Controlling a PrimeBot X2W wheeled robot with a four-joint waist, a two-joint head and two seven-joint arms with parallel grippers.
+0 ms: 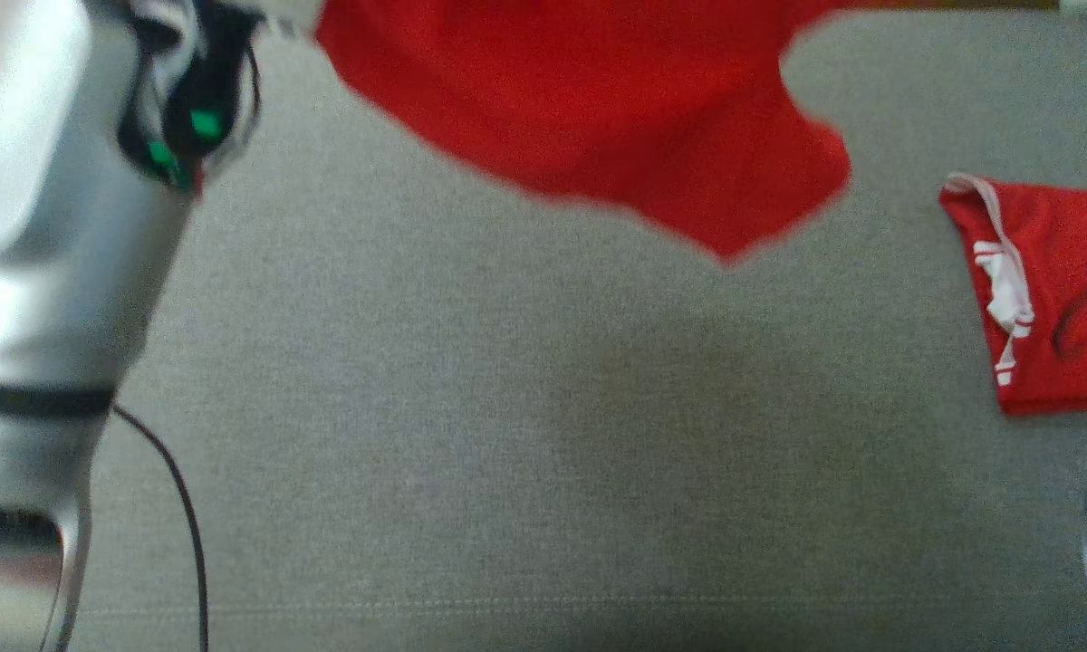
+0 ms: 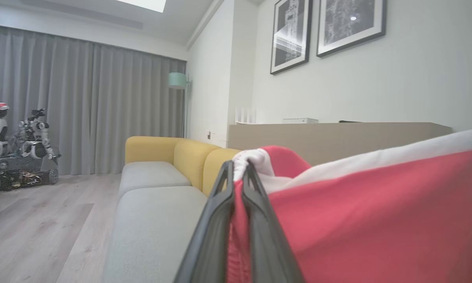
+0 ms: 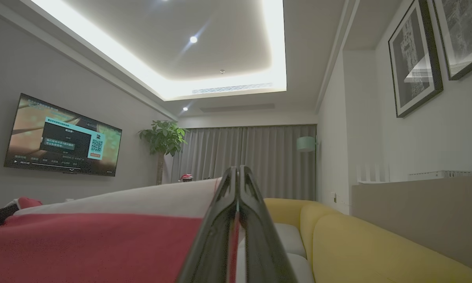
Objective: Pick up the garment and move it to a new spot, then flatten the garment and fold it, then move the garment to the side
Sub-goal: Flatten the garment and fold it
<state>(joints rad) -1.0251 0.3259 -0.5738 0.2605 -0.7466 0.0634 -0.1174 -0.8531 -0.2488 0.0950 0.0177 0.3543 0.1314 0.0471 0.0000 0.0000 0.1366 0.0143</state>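
currently i read the left gripper (image 2: 238,167) clamped on the red garment (image 1: 598,100) at its white-trimmed edge, and the right gripper (image 3: 238,171) pinched shut on the same edge. the garment hangs above the grey sofa seat (image 1: 507,435) (another folded red piece (image 1: 1051,299) lies at the right).

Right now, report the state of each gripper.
Left gripper: closed, holding the garment.
Right gripper: closed, holding the same garment.
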